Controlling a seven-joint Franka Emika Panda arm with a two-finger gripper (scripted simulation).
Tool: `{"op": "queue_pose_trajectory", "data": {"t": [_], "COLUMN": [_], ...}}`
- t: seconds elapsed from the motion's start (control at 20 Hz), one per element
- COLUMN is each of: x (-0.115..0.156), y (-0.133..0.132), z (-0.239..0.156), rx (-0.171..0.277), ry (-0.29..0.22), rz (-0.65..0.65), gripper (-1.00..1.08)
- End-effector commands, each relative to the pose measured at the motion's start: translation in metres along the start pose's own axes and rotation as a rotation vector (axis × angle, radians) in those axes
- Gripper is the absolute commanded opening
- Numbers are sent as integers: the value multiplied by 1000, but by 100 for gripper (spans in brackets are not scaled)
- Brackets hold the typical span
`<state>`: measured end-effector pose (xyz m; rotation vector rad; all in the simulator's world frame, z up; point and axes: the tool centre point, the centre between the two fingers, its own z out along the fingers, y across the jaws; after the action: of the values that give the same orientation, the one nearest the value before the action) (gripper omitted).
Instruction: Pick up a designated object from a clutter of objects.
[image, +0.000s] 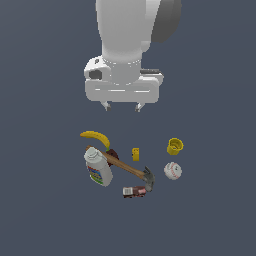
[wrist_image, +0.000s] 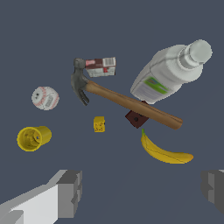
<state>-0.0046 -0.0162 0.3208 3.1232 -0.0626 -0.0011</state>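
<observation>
The white baseball with red stitching (image: 172, 171) lies on the floor at the exterior view's right, just below the yellow cup (image: 174, 146). It shows in the wrist view too (wrist_image: 45, 97), beside the cup (wrist_image: 33, 138). My gripper (image: 121, 107) hangs open and empty high above the clutter, up and to the left of the ball in the exterior view. Its fingers (wrist_image: 70, 192) frame the wrist view's lower edge. The hammer (image: 131, 170), white bottle (image: 98, 168), banana (image: 95, 137), small yellow block (image: 135, 154) and brown-red box (image: 134, 191) lie around the middle.
A small dark red block (wrist_image: 137, 118) sits under the hammer handle (wrist_image: 131, 105). The hammer head (wrist_image: 79, 82) points toward the baseball, with a gap between them. The floor is plain dark grey.
</observation>
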Motion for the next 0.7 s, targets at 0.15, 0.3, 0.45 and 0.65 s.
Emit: {"op": "queue_pose_trajectory", "data": {"t": [0.15,0.3,0.45,0.65], "x": [-1,-4,-8,-7], "y": [5,18,28,28], "z": [0,1,1,1], "rx": [-1,-4,-5,-5], "ry": [-4,-16,-24,-24], "rz": [5,20,29,29], "gripper": [100,100,100,100]}}
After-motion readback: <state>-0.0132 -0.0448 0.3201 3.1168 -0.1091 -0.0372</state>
